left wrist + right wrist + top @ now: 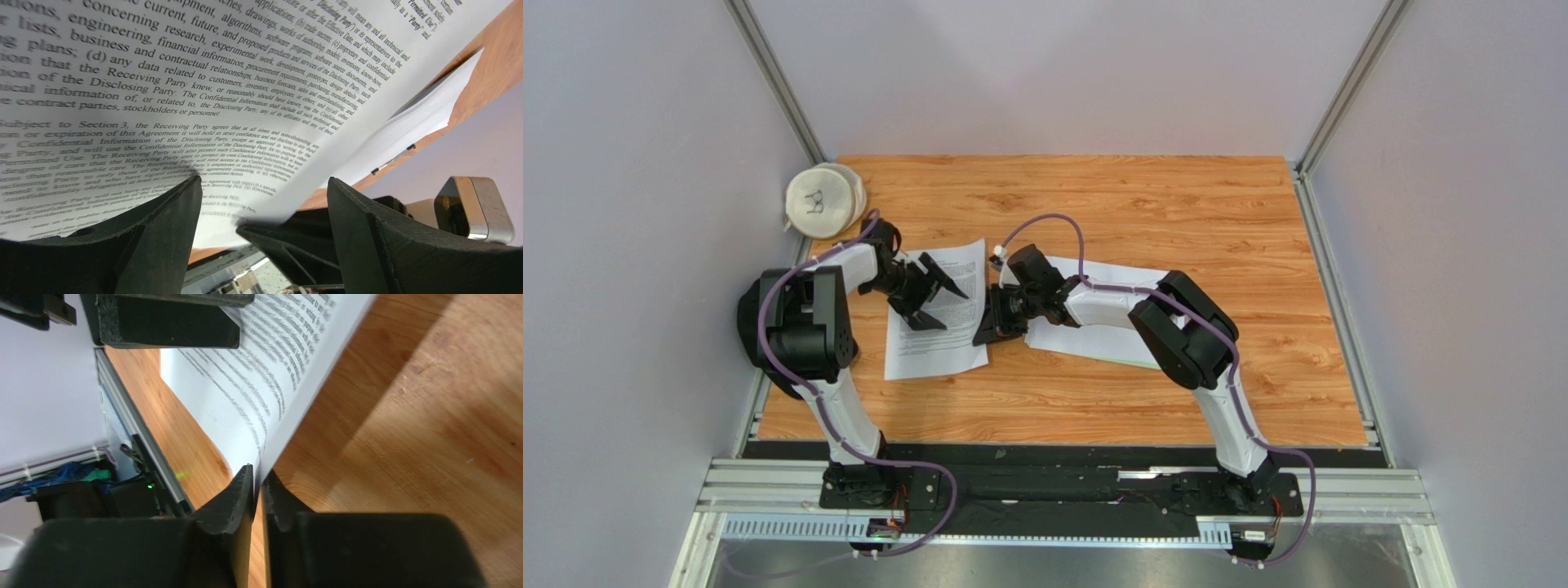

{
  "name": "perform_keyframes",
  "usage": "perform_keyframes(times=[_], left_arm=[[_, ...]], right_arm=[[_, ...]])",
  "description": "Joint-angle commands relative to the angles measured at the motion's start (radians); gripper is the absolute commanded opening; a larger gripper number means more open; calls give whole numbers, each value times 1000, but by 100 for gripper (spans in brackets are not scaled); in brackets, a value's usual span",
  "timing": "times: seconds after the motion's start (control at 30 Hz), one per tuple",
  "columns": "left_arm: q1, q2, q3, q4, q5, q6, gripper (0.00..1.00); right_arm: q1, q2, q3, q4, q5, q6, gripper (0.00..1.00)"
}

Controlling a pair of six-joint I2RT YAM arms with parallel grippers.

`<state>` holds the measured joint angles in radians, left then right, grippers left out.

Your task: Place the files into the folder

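The files, a white printed sheet, lie on the wooden table left of centre. In the right wrist view my right gripper is shut on this sheet's right edge, which stands lifted off the wood; from above that gripper sits at the sheet's right side. My left gripper hovers open over the sheet, and its wrist view has the text-covered page curving up between wide-apart fingers. The folder, pale and flat, lies mostly under the right arm; its far corner and a small dark clip show.
A white round object sits at the table's back left corner. Grey walls close in on both sides and the back. A metal rail carrying both arm bases runs along the near edge.
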<state>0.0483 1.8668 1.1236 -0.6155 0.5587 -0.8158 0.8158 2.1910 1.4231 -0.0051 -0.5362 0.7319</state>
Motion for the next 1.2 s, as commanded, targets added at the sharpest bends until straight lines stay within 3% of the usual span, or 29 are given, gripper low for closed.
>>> perform_keyframes(times=[0.0,0.07,0.17,0.2,0.27,0.3,0.47,0.6,0.7,0.77,0.97,1.17], left_arm=[[-2,-139,44,10,-29,82,83],[-2,-187,57,-10,-36,99,83],[-2,-299,59,-13,-54,138,83],[-4,-351,56,-15,-65,145,84],[-7,-394,53,-26,-88,164,84],[-7,-424,50,-27,-89,168,83],[-44,-459,61,-24,-109,185,83],[-87,-425,79,-23,-112,179,83],[-113,-384,96,-18,-95,179,83],[-139,-335,116,-20,-80,185,82],[-202,-135,249,-82,-31,227,81],[-238,-126,265,-98,-14,247,81]], right_arm=[[-20,-5,69,1,-67,-21,7],[-24,-5,127,-77,-88,-61,0],[-43,-17,201,-293,-123,-246,0],[-53,-20,258,-461,-128,-375,0],[-93,-25,310,-635,-131,-527,0],[-125,-30,342,-792,-116,-663,0],[-170,-94,286,-1100,91,-1033,2],[-210,-123,237,-1127,228,-1192,1],[-231,-83,309,-1177,393,-1232,2],[-237,-77,341,-1185,398,-1305,1],[-268,-47,366,-1164,533,-1339,4],[-326,-30,376,-1084,650,-1345,5]])
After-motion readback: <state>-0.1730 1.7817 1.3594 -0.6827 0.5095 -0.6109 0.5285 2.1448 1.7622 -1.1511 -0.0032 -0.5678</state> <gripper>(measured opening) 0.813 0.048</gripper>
